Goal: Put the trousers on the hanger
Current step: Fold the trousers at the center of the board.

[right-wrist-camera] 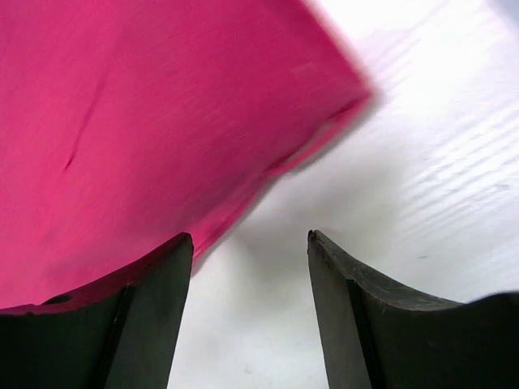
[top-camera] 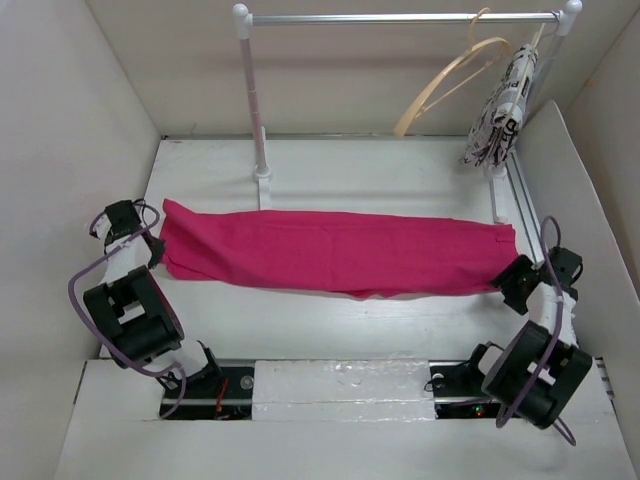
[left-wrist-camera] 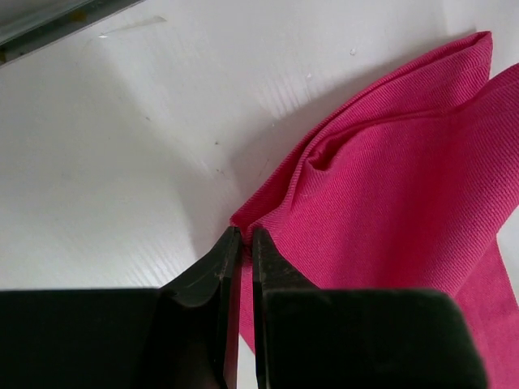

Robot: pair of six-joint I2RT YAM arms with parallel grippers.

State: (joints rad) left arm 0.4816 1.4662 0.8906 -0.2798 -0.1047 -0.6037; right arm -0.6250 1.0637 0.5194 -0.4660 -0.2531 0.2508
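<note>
- The left tool [left-wrist-camera: 241,237] is clamped on a corner of the trousers [left-wrist-camera: 389,178].
- The right tool [right-wrist-camera: 250,237] is held wide apart, beside the other end.

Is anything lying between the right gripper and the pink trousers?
Nothing. The right wrist view shows only bare table between the open fingers of the right gripper, and the edge of the trousers reaches one finger.
</note>
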